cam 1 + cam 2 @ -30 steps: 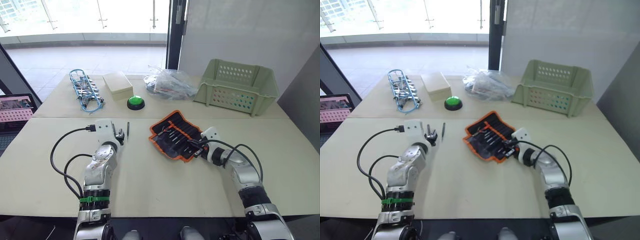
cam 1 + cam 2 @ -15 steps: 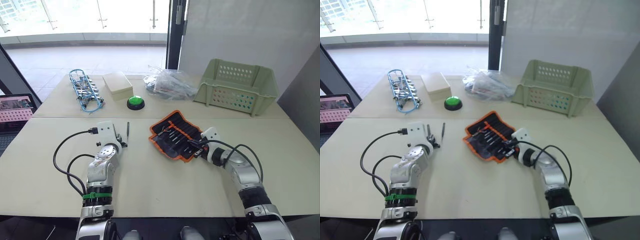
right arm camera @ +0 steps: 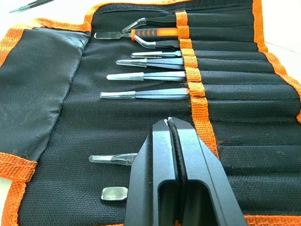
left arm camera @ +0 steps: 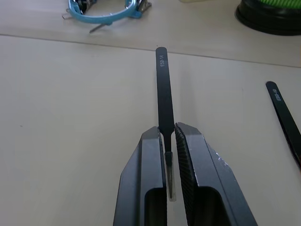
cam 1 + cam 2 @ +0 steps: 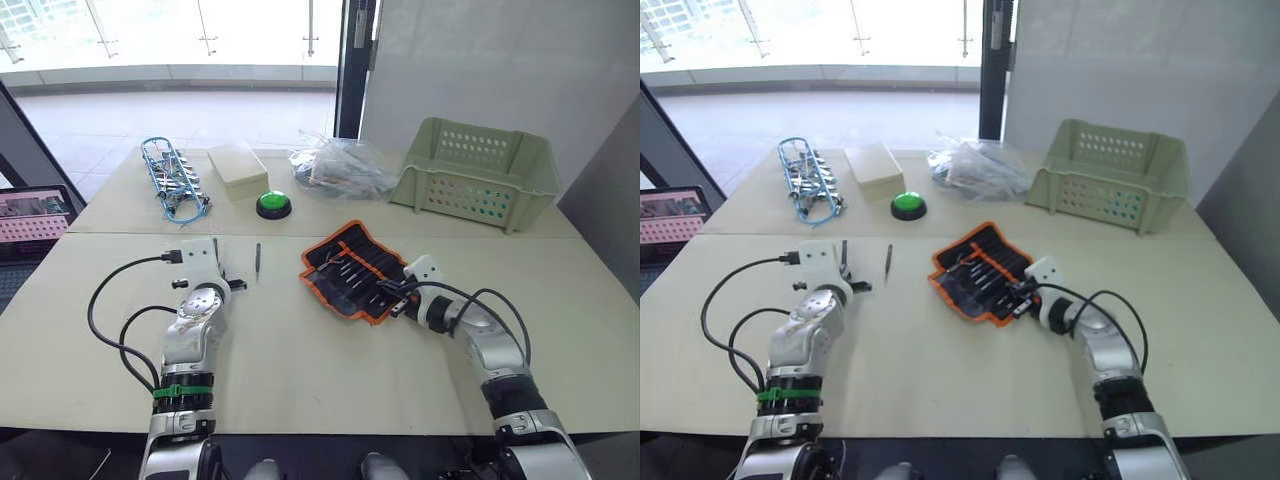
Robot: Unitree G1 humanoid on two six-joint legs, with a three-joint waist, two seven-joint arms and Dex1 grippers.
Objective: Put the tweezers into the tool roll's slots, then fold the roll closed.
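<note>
Change at the left arm. In the left eye view, the left gripper (image 5: 219, 252) has swung left since a second ago, when it sat close beside the loose thin black pointed tweezer (image 5: 257, 260) lying on the pale tabletop (image 5: 300, 370); it now stands apart from that one, holding another black tweezer roughly level. The black fabric tool roll with orange edging (image 5: 352, 269) lies open right of centre, unmoved. The right gripper (image 5: 392, 297) rests at the roll's near right edge as before.

Left wrist view: left gripper clenched on a thin black tweezer (image 4: 164, 96), pinched near its pointed end, blunt end free. A second tweezer (image 4: 284, 118) lies just beside on the tabletop.

Right wrist view: right gripper (image 3: 171, 124) closed with nothing between the fingers, hovering over the roll's inner face. Several silver-tipped tools already sit in the narrow stitched slots (image 3: 221, 89).

Judgement: one tweezer is picked up and ready to carry to a slot; at least one remains on the tabletop, and folding is some way off.
</note>
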